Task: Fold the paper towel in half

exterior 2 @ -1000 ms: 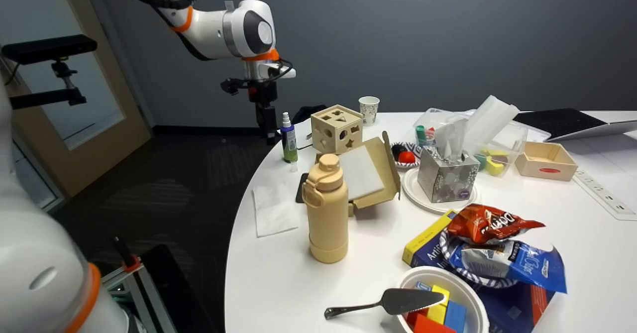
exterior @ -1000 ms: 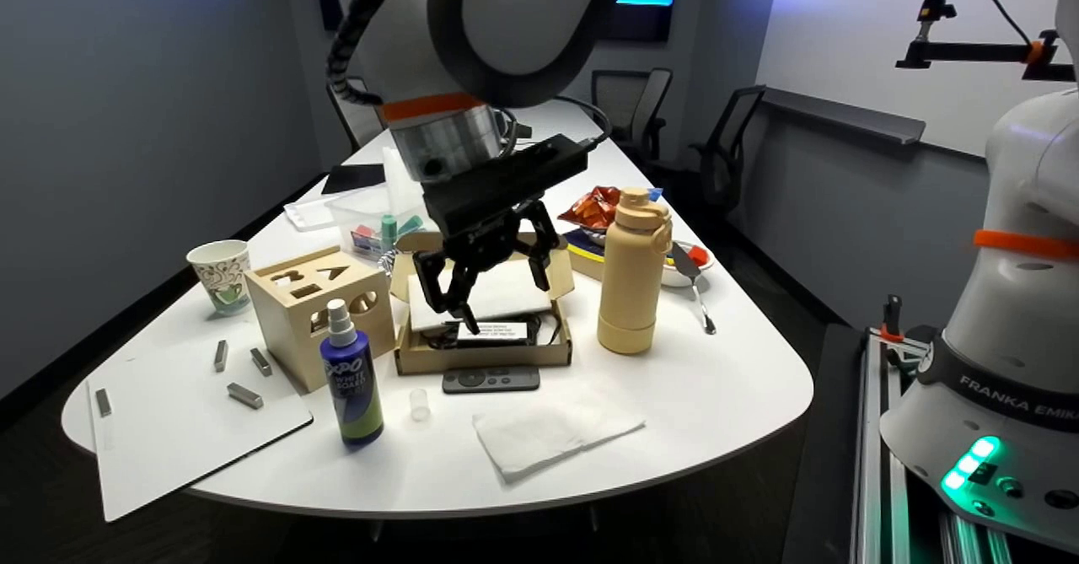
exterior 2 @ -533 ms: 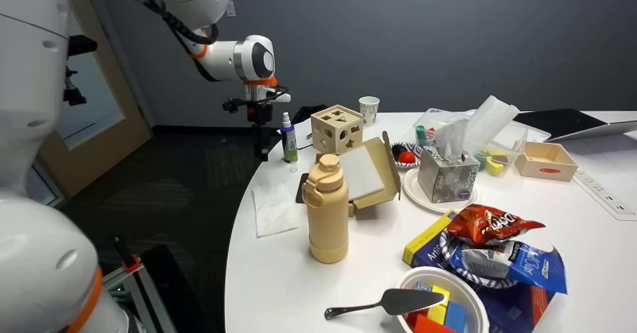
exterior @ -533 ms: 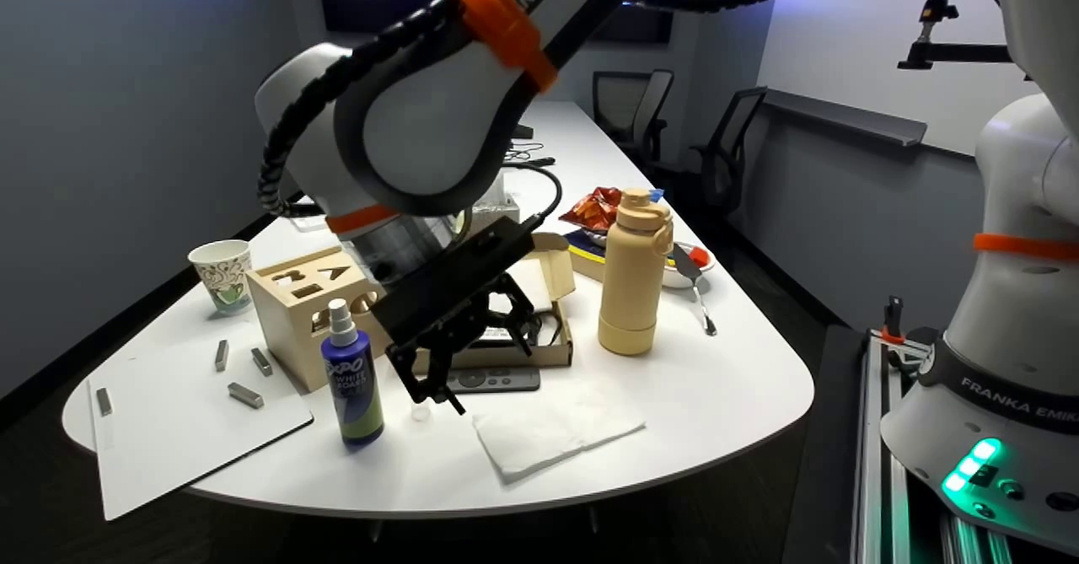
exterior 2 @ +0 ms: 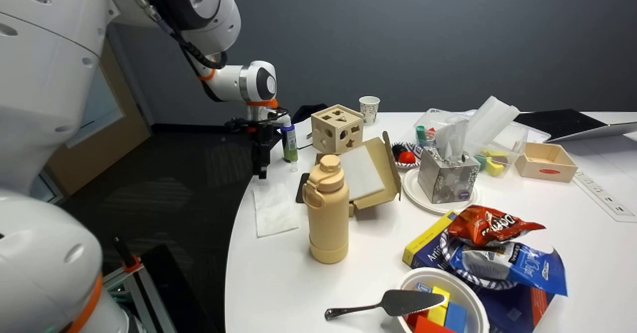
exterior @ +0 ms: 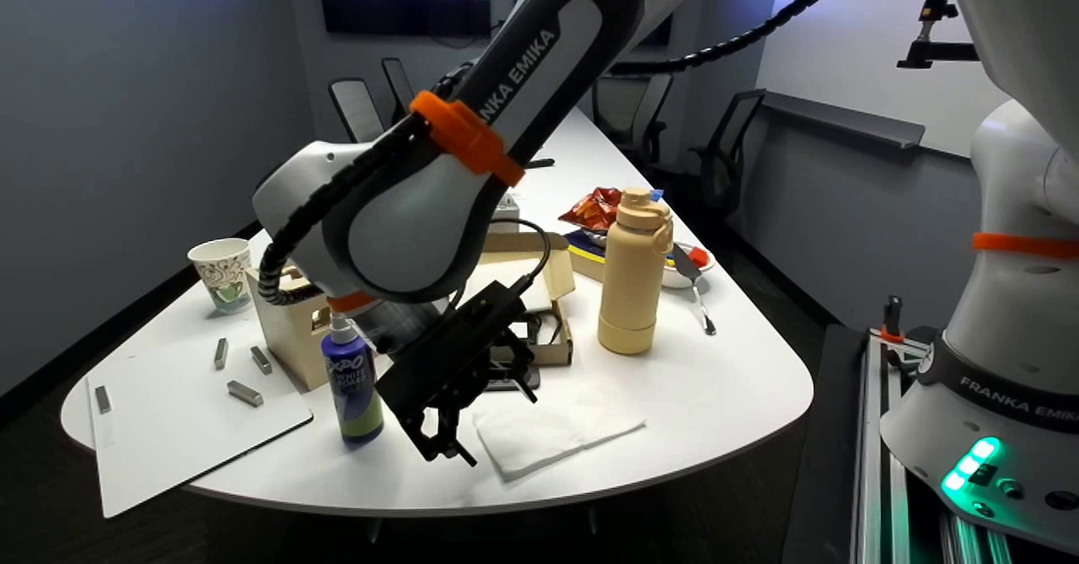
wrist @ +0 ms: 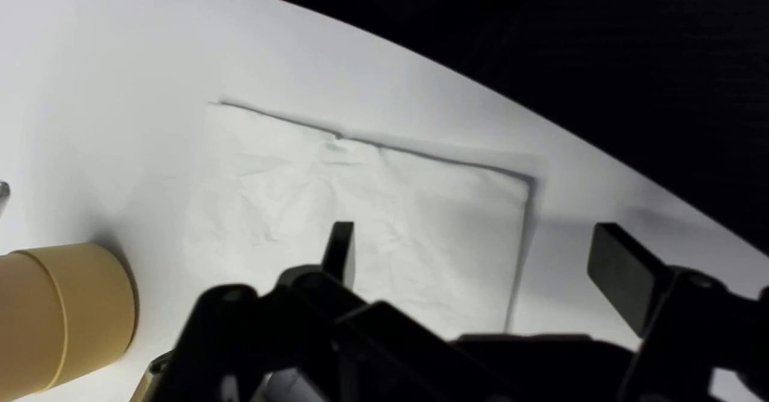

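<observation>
The white paper towel (exterior: 560, 433) lies on the table near its rounded edge, lightly creased. It also shows in an exterior view (exterior 2: 275, 213) behind the tan bottle and in the wrist view (wrist: 420, 222). My gripper (exterior: 502, 429) is open and empty, its jaws wide apart. It hangs above the table at the towel's end nearer the spray bottle. In the wrist view the gripper (wrist: 474, 240) spans one short towel edge: one finger (wrist: 341, 249) appears over the towel, the other finger (wrist: 625, 276) beyond that edge. The arm's lower parts hide the towel's near corner there.
A purple spray bottle (exterior: 352, 387) stands close beside the gripper. A tan bottle (exterior: 632, 277) stands behind the towel. An open cardboard box (exterior 2: 385, 173), a dark remote (exterior: 512, 378) and a wooden shape cube (exterior 2: 337, 129) are nearby. A white board (exterior: 185, 446) carries several metal pieces.
My gripper has come down and away from the cardboard box, toward the table's rounded edge and the towel's end. It stays open. The towel has not moved.
</observation>
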Robot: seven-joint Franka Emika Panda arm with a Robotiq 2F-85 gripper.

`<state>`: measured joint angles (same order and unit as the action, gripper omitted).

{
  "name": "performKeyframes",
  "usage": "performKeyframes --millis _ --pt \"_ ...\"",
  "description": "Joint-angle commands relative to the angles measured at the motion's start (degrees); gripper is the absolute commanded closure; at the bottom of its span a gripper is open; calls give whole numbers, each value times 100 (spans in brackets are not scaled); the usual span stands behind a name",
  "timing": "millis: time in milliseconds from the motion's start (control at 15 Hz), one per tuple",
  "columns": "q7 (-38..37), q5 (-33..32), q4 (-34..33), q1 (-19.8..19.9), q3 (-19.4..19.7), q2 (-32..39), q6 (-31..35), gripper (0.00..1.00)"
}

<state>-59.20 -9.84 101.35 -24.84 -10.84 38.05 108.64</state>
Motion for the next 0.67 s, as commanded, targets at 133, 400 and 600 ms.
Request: performKeyframes --millis 133,400,600 --pt "134 127 -272 -112 135 278 -142 0" --pt "180 120 -291 -102 198 401 -117 0" --pt "226 129 -251 -88 220 439 -61 0"
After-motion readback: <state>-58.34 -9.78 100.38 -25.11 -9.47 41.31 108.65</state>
